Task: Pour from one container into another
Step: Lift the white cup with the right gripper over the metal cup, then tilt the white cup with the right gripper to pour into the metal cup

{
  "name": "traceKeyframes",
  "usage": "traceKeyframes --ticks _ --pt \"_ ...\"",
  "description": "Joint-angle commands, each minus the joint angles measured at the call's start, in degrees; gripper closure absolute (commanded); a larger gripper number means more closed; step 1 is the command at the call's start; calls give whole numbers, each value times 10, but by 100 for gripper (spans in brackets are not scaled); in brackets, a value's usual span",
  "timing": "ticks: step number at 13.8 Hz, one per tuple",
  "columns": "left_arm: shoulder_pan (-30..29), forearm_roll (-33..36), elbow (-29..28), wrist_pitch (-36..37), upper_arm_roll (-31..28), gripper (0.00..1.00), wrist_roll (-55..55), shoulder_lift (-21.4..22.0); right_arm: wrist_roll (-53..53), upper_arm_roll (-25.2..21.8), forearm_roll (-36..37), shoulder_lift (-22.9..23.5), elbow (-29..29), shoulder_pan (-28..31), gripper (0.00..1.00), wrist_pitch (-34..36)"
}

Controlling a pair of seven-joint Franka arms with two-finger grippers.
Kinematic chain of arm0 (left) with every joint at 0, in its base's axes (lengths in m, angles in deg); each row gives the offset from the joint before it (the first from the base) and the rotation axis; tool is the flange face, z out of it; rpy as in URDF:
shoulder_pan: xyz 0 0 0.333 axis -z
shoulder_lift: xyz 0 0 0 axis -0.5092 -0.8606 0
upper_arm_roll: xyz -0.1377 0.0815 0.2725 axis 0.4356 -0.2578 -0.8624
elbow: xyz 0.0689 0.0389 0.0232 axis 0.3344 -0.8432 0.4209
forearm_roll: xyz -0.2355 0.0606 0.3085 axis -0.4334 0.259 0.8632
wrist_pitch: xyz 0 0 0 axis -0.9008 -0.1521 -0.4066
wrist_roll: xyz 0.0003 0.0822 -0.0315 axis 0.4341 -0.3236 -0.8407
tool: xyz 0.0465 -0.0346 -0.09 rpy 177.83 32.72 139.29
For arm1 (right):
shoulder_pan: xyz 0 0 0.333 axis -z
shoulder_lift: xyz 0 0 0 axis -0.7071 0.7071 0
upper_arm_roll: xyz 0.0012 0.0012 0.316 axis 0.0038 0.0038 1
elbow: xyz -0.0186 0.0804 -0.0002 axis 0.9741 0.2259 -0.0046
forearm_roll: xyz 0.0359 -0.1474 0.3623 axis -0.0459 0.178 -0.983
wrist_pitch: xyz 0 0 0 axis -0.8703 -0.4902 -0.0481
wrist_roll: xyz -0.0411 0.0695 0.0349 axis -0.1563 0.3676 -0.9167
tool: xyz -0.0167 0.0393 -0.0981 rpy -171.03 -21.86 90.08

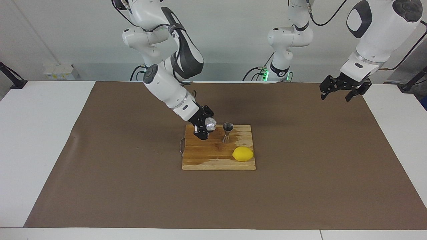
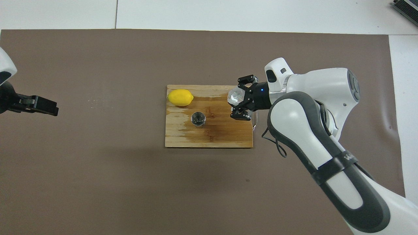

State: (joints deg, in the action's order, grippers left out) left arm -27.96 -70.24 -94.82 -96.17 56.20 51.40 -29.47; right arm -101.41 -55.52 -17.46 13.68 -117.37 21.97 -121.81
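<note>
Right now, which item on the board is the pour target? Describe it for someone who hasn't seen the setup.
Find the wooden cutting board mid-table. On it, nearer the robots than the lemon, stands the steel jigger. It is shiny, hourglass-shaped and upright, unlike the clear, faceted cup held in the right gripper.

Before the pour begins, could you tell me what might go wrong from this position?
1. The jigger is narrow-waisted with a small mouth, so a stream from the cup in the right gripper could miss and spill onto the cutting board.
2. The gripper is close beside the jigger; a nudge might topple it.
3. The lemon lies near the jigger and could get splashed.
</note>
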Motion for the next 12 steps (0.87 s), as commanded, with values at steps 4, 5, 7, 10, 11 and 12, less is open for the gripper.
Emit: traceKeyframes --ticks 4,5,7,10,11,12 --pt "2 12 -1 6 -1 0 -7 8 134 -1 169 -1 10 -46 100 -5" --pt "2 12 -1 6 -1 0 -7 7 154 -1 201 -1 12 -49 100 -5" --pt "2 12 -1 6 -1 0 -7 7 166 -1 226 -1 12 -58 100 -5" --pt "2 12 -1 6 -1 0 -7 8 167 -1 249 -2 12 -66 100 -5" --pt "2 12 -1 6 -1 0 -7 7 167 -1 251 -3 11 -66 100 -5" --pt "2 12 -1 6 -1 0 -7 8 167 -1 253 -3 11 -66 100 -5"
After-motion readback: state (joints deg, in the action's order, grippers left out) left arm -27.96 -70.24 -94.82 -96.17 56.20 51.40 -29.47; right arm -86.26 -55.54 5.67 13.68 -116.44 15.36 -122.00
